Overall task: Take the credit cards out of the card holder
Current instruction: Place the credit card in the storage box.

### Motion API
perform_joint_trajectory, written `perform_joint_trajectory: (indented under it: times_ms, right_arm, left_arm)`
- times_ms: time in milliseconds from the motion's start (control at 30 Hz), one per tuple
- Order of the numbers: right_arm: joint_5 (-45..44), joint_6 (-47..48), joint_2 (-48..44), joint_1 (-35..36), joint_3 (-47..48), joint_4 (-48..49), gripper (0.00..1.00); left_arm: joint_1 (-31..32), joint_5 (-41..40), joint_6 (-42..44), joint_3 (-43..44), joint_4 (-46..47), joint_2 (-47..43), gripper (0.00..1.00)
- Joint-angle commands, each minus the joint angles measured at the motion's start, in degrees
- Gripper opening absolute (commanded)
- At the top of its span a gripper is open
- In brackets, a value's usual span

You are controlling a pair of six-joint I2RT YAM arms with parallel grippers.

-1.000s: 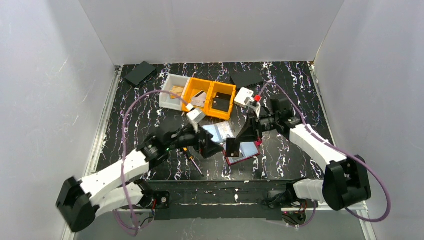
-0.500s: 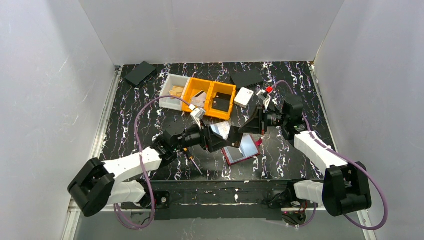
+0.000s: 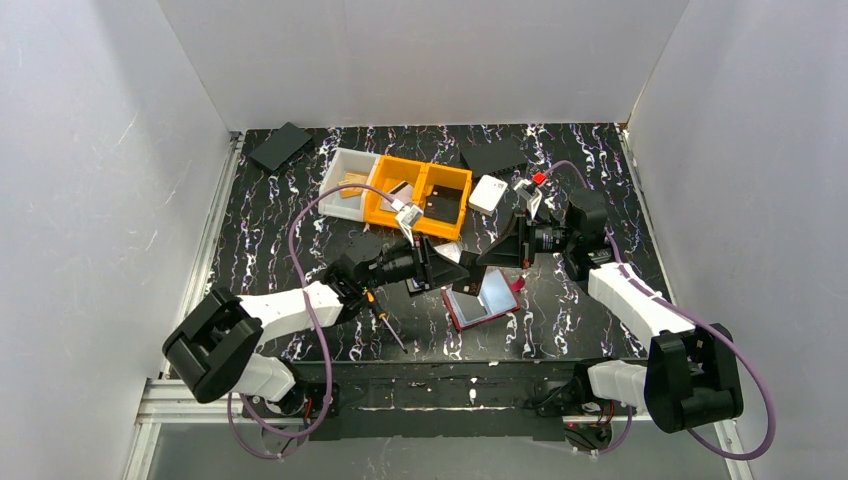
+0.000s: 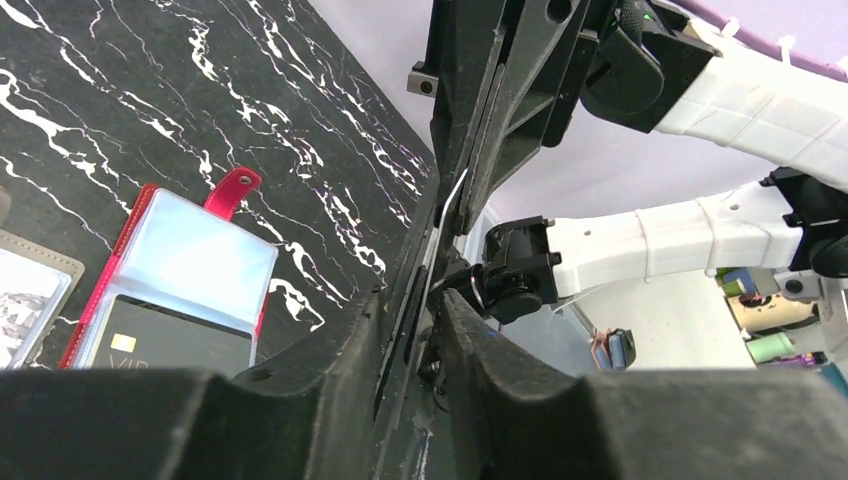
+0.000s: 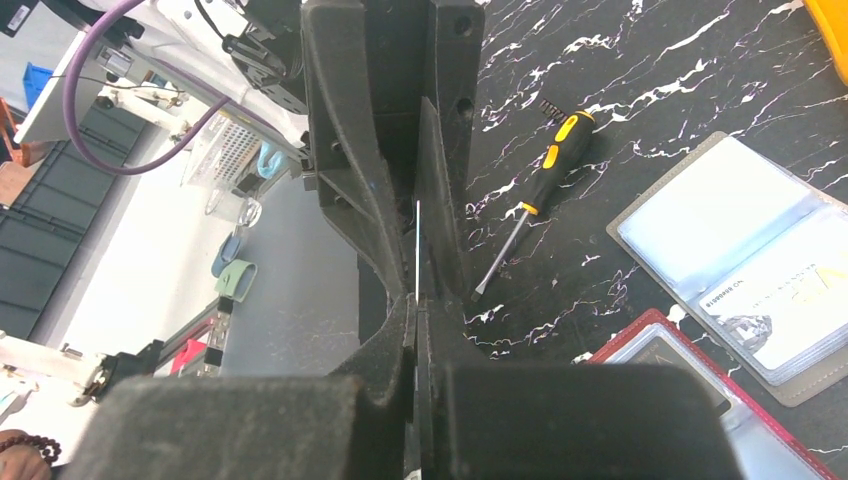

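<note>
White walls close in a black counter (image 3: 270, 230) veined with white, and near its middle the two arms meet tip to tip above the clutter. The right tool (image 5: 417, 318) is clenched on a credit card (image 5: 417, 250), which stands edge-on and shows in the right wrist view only as a thin pale line running up from between its fingers. The left tool (image 4: 430, 305) reaches in from the opposite side, with its fingers (image 4: 345, 350) flanking that same card and only a narrow gap between them. Whether they press on the card I cannot tell. Below and just beside the meeting point, a red card holder (image 3: 482, 298) lies open and flat on the counter, its clear sleeves facing up. One sleeve shows a dark card (image 4: 170, 345) with a gold chip. A grey card holder (image 5: 740, 250) lies open next to it, with printed cards showing through its sleeves. A screwdriver (image 5: 530, 205) with a black and yellow handle rests on the counter near the left arm. Farther back stand a white bin (image 3: 345, 180), a pair of orange bins (image 3: 420, 195) touching it and a small white box (image 3: 488, 193).
</note>
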State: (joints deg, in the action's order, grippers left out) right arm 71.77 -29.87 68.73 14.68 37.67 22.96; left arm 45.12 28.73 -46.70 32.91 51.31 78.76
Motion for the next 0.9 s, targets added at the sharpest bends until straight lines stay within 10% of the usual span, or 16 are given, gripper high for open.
perform_joint_trajectory:
  times_ms: [0, 67, 167, 400, 633, 867]
  right_arm:
    - [0.1, -0.2, -0.6, -0.2, -0.1, 2.7, 0.01]
    - [0.1, -0.1, -0.6, -0.2, -0.2, 2.7, 0.01]
    - [0.2, 1.1, -0.7, -0.2, -0.1, 1.7, 0.01]
    - [-3.9, 27.4, -1.2, -3.3, 7.2, -24.4, 0.97]
    - [-7.0, 31.7, -2.9, -13.0, 5.0, -24.4, 0.98]
    - [-8.5, 35.9, -3.3, -16.9, 4.3, -27.5, 0.98]
  left_arm:
    - [-0.1, 2.5, -1.0, 2.6, 3.7, 1.4, 0.22]
    - [-0.2, 3.5, -1.0, 3.1, 4.0, 2.1, 0.02]
    - [-0.4, 4.8, -0.2, 3.3, 4.5, 2.2, 0.0]
    - [-6.9, 14.3, 11.8, 5.1, -13.0, -3.7, 0.0]
    - [-10.3, 6.3, 58.7, 33.2, -81.6, -3.5, 0.0]
    - [-10.2, -4.1, 82.9, 65.2, -112.1, 17.6, 0.0]
